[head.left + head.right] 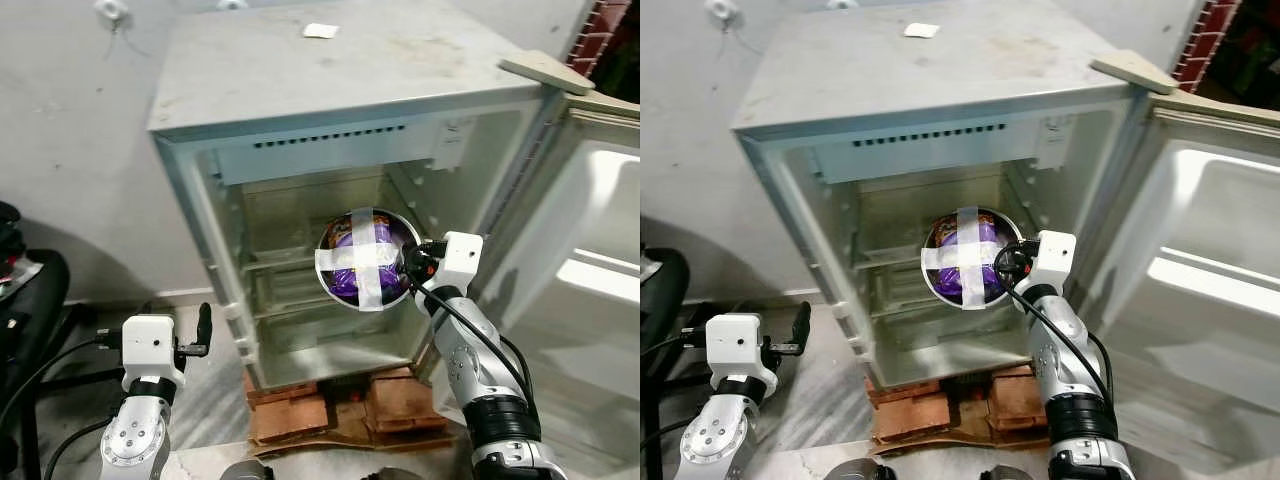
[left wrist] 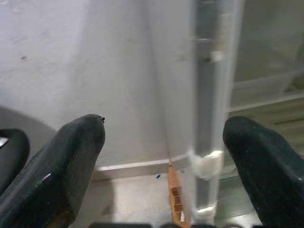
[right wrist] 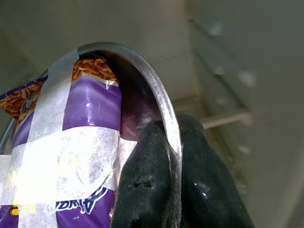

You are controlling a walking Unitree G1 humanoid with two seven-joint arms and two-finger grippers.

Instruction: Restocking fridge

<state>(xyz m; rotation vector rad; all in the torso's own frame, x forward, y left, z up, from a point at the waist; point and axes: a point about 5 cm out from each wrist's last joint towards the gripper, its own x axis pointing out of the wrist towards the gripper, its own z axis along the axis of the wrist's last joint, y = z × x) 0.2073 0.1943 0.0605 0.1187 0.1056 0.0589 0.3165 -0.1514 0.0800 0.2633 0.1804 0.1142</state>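
A small grey fridge (image 1: 340,100) stands open, its door (image 1: 590,250) swung out to the right. My right gripper (image 1: 408,268) is shut on the rim of a steel bowl (image 1: 367,258) and holds it tilted on edge at the fridge's opening, level with the upper shelf. Inside the bowl is a purple snack packet (image 3: 85,123), strapped in by crossed white tape (image 1: 962,262). The black fingers (image 3: 156,180) pinch the rim from both sides. My left gripper (image 1: 203,330) is open, low at the left of the fridge, holding nothing.
The fridge rests on bricks (image 1: 330,405). Glass shelves (image 1: 280,262) sit inside it, and the open fridge floor lies below them. A white wall (image 1: 70,150) stands behind, and a dark seat (image 1: 25,300) is at far left. A small white tag (image 1: 320,31) lies on the fridge top.
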